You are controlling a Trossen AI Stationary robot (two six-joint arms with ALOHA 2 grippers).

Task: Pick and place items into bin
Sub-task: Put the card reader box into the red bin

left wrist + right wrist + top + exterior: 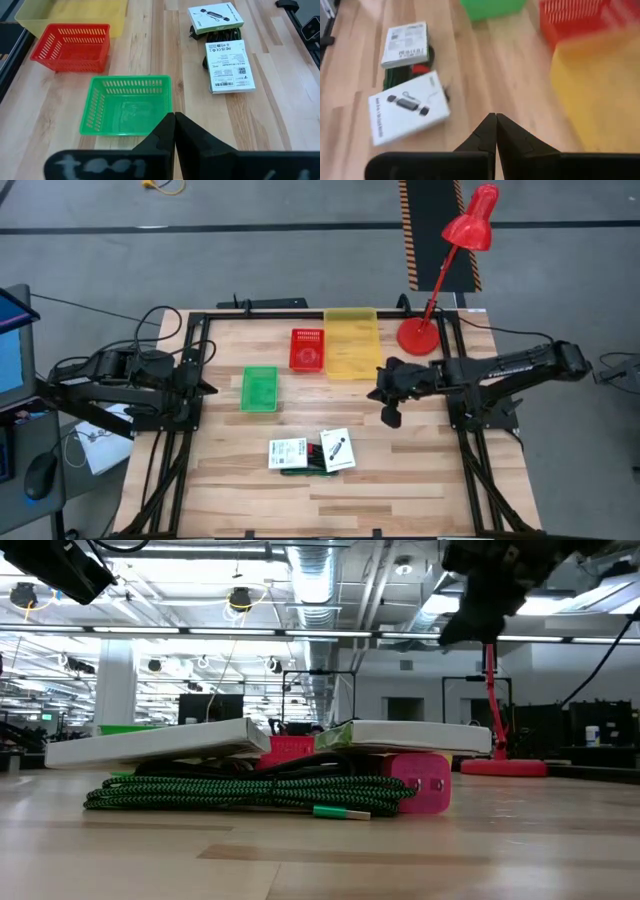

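1. Wooden table (250, 490) seen from above. Three bins sit in the far half: green bin (259, 389) at about 10 o'clock from table centre, red bin (307, 350) at 12 o'clock, yellow bin (351, 343) touching the red one on its 3 o'clock side.
2. Items lie in one pile at 6 o'clock from centre: two white boxes (288, 452) (337, 449) resting on a green-and-black cable coil (240, 792). Low view shows a pink piece (425, 783) at the coil's right end and a small green connector (341, 811) just in front.
3. All three bins hold nothing visible.
4. Left gripper (205, 387): at 9 o'clock, over the table's left edge, just beside the green bin. Jaws together, nothing held.
5. Right gripper (375, 394): at 3 o'clock from centre, above bare wood near the yellow bin's near edge. Jaws together, nothing held.
6. Red desk lamp (455, 260) stands at the far right corner.
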